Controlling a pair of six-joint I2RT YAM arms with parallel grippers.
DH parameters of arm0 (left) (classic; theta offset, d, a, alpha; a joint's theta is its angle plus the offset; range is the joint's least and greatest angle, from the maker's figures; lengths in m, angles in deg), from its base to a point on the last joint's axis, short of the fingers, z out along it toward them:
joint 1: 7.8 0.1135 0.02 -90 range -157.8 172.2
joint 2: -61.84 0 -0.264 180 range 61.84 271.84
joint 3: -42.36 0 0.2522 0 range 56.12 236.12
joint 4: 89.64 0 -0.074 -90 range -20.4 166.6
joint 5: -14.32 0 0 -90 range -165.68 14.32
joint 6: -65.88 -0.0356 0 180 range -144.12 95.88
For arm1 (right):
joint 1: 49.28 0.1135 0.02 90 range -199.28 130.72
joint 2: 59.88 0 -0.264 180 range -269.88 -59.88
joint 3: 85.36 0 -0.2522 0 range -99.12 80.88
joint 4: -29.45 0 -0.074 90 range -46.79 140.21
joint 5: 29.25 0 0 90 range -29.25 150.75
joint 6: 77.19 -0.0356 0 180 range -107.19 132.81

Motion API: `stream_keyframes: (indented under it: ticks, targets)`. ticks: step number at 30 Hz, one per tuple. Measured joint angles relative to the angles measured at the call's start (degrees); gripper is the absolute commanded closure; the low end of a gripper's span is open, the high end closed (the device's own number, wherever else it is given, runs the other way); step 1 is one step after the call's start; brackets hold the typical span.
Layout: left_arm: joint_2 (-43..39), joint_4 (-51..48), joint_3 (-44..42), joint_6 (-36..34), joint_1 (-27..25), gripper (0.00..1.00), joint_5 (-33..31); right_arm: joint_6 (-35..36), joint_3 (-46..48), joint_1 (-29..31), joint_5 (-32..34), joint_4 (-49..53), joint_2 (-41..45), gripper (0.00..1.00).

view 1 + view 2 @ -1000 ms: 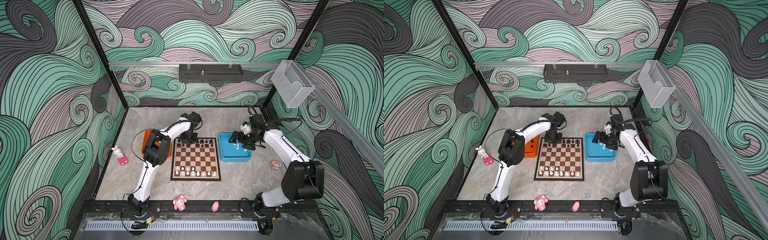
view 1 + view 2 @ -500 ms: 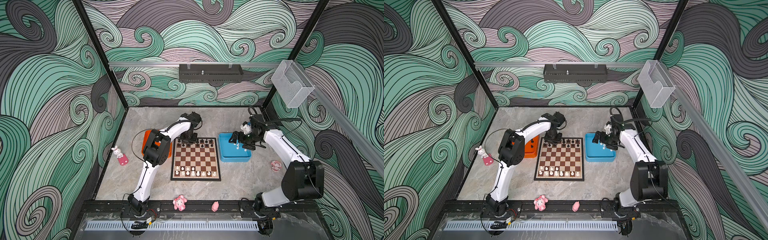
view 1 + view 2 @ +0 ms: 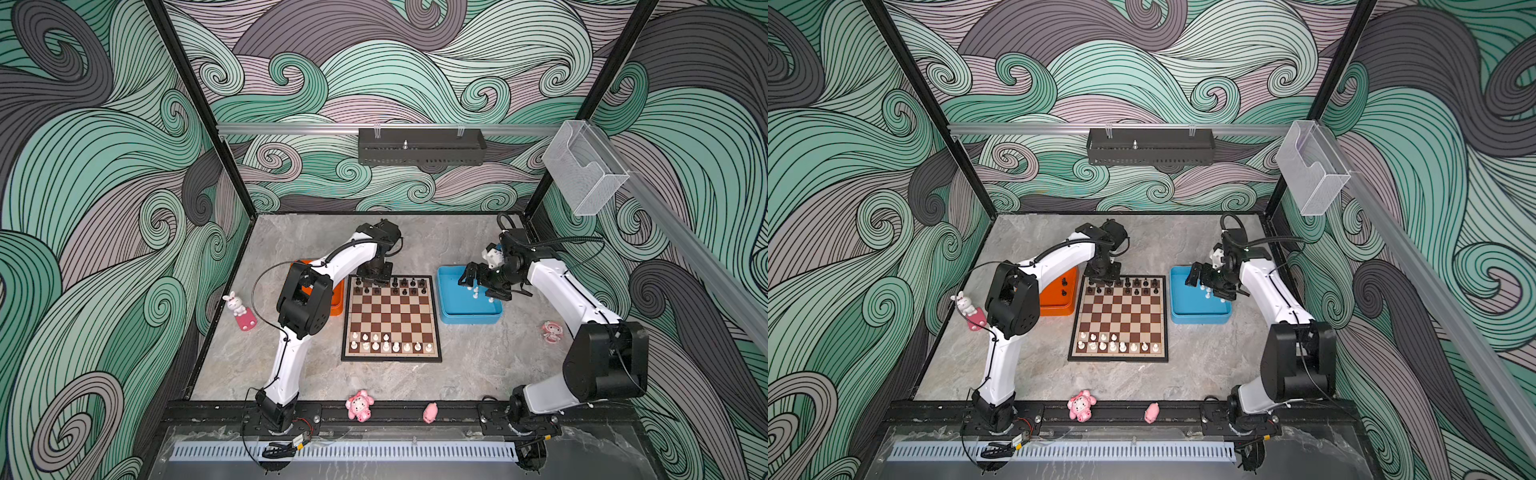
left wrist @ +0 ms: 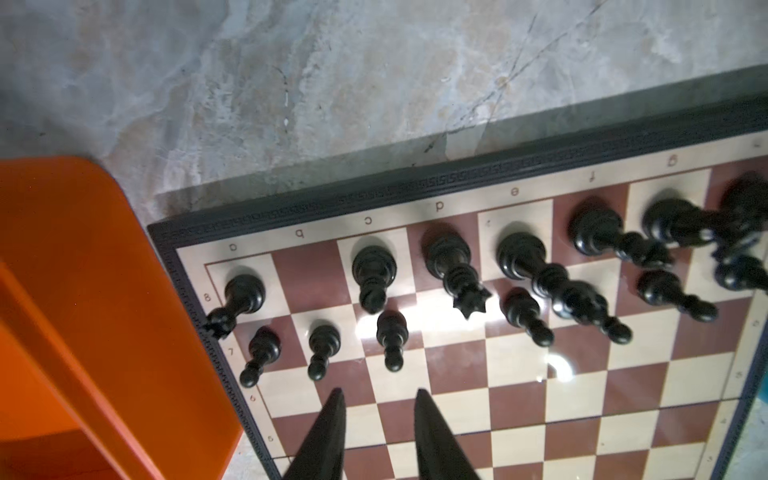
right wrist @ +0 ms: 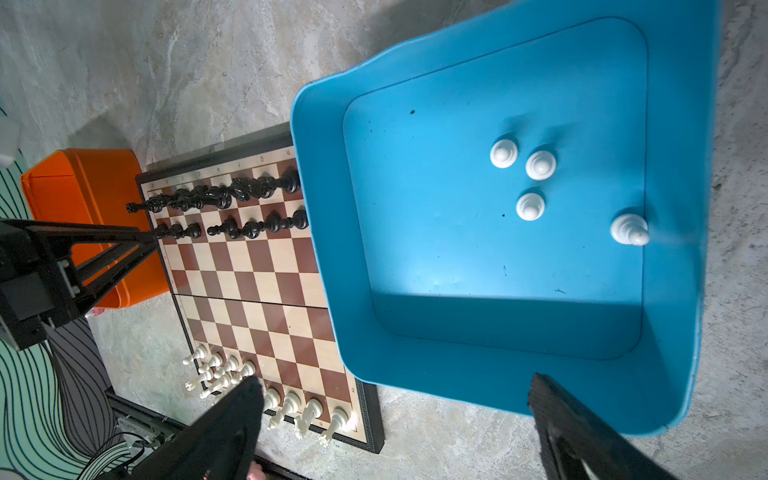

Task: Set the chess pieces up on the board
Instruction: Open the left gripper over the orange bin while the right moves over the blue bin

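1. Left gripper (image 4: 378, 399), jaws slightly apart and empty, hovers beside upright black pawns (image 4: 324, 336) on the far rows of the board (image 4: 540, 415).
2. Right gripper (image 5: 395, 390), jaws wide, hangs over the tray (image 5: 498, 324) holding four upright white pieces (image 5: 530, 205).

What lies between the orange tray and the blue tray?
The board lies between the orange tray and the blue tray, plain in both top views.
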Motion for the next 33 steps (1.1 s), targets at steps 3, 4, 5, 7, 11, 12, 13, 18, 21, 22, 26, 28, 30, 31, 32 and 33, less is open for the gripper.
stream_keyframes:
  ticks: [3,4,5,7,11,12,13,18,21,22,26,28,30,31,32,33]
  targets:
    - [-1.66,-0.11,0.0,0.17,0.0,0.63,-0.48,-0.5,-0.04,0.0,0.76,0.26,0.0,0.0]
    - [-2.25,-0.17,0.0,0.22,0.0,0.62,-0.63,-0.7,-0.09,0.0,1.22,0.46,0.0,0.0]
    - [-2.86,-0.24,0.0,0.24,0.04,0.6,-0.79,-0.85,-0.2,0.0,1.66,0.76,0.0,0.0]
    - [-3.89,-0.35,0.0,0.26,0.13,0.55,-1.05,-0.85,-0.72,0.0,2.89,1.46,0.0,0.0]
    - [-5.88,-0.76,-0.02,0.28,0.9,0.42,-1.79,-0.72,-3.3,-0.33,5.27,2.99,-0.61,0.0]
    - [-6.34,-0.81,-0.04,0.26,1.25,0.39,-1.92,-0.63,-4.0,-0.39,5.64,3.23,-1.01,0.01]
    - [-6.8,-0.79,-0.2,0.2,1.7,0.33,-2.03,-0.48,-4.72,-0.44,5.88,3.52,-1.57,0.0]
    - [-9.94,-0.7,-2.69,-0.17,5.79,0.11,-2.4,0.94,-7.39,-0.57,6.91,6.1,-5.16,0.08]
    - [-12.63,-0.48,-5.6,-0.33,9.51,0.07,-2.12,1.64,-7.65,-0.52,7.65,7.06,-6.6,0.07]
    - [-13.73,-0.17,-6.88,-0.28,11.1,0.07,-1.7,1.86,-7.69,-0.52,7.93,7.43,-7.1,0.07]
    - [-17.97,1.22,-12.48,-0.31,17.64,0.07,-0.46,2.12,-8.35,-0.46,9.03,8.31,-9.09,0.1]
    - [-19.85,1.75,-14.88,-0.35,20.68,0.07,0.15,2.16,-8.76,-0.46,9.66,8.17,-10.45,0.12]
    - [-21.57,2.32,-17.16,-0.48,23.74,0.07,1.05,2.19,-8.81,-0.39,10.43,7.93,-12.02,0.15]
    - [-22.36,2.43,-18.21,-0.68,25.11,0.07,1.46,2.19,-8.81,-0.39,10.69,7.74,-12.79,0.17]
    - [-22.82,2.4,-18.88,-0.81,26.1,0.07,1.73,2.19,-8.81,-0.39,10.99,7.5,-13.29,0.19]
    - [-23.41,2.47,-19.56,-1.01,27.17,0.07,2.01,2.16,-8.81,-0.39,11.34,7.19,-13.86,0.2]
